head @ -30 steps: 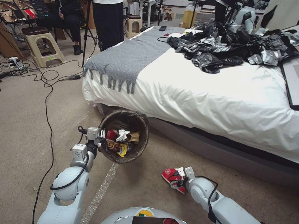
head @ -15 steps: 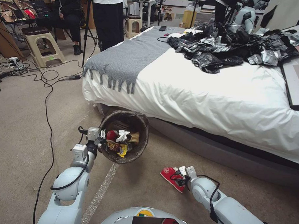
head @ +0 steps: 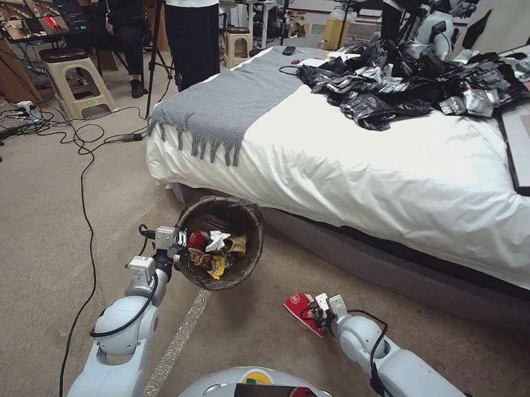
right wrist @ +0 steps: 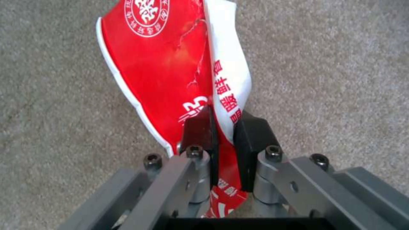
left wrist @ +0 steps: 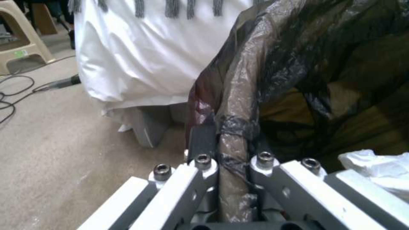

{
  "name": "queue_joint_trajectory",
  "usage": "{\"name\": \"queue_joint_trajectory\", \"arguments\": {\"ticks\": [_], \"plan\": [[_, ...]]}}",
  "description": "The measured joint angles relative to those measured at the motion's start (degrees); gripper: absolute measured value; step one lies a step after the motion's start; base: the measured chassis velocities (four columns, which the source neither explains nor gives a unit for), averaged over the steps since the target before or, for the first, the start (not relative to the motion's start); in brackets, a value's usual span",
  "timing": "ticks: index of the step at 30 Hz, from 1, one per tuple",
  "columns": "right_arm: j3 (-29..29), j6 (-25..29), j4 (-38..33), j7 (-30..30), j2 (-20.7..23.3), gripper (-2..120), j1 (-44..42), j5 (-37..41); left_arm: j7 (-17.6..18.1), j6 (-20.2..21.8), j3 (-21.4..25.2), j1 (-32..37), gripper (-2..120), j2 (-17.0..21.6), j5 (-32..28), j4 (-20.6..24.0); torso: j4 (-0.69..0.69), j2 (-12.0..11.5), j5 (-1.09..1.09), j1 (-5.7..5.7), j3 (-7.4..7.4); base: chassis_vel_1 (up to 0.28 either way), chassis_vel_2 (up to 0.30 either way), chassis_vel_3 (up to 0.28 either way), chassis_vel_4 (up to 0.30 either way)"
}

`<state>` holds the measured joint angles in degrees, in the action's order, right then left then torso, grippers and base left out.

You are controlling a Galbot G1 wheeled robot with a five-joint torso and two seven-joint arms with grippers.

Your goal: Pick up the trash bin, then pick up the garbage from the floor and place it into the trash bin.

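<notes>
The trash bin (head: pixel 249 221), round and lined with a dark brown bag, hangs tilted above the carpet beside the bed. My left gripper (head: pixel 180 241) is shut on its bag-covered rim (left wrist: pixel 232 150). Inside lie several litter pieces, among them a white crumple (head: pixel 217 239) and a yellow wrapper (head: pixel 217 266). To the right, low over the floor, my right gripper (head: pixel 312 310) is shut on a red-and-white packet (head: pixel 298 305). In the right wrist view the black pads (right wrist: pixel 200 131) pinch the packet (right wrist: pixel 166 67) near its lower end, above the carpet.
A bed (head: pixel 361 168) with a white sheet and grey throw (head: pixel 234 102) stands close ahead; glossy black bags (head: pixel 413 82) are heaped on it. Cables (head: pixel 84 153) trail over the carpet at left. Beige stools (head: pixel 76 76) and people stand at the back.
My right gripper has moved slightly down and closed on the red-and-white packet. The left arm and the bin have stayed still.
</notes>
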<state>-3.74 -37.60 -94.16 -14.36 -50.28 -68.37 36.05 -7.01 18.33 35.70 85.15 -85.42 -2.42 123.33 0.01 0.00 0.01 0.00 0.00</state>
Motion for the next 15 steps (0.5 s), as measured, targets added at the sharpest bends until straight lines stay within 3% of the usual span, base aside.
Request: {"name": "queue_joint_trajectory", "arguments": {"ticks": [11, 15], "plan": [[1.0, 0.4, -2.0, -0.1, 0.2, 8, 0.0, 0.5, 0.0, 0.7, 0.0, 0.0, 2, 0.1, -0.2, 0.5, -0.02, 0.0, -0.01, 0.0, 0.0, 0.0, 0.0, 0.0, 0.0], [6.4, -0.3, -14.2, -2.3, 3.2, 8, 0.1, 8.5, 0.0, 0.8, 0.3, 0.1, 2, 0.2, -0.2, 0.8, 0.0, 0.0, 0.0, 0.0, 0.01, 0.0, 0.0, 0.0, 0.0]]}}
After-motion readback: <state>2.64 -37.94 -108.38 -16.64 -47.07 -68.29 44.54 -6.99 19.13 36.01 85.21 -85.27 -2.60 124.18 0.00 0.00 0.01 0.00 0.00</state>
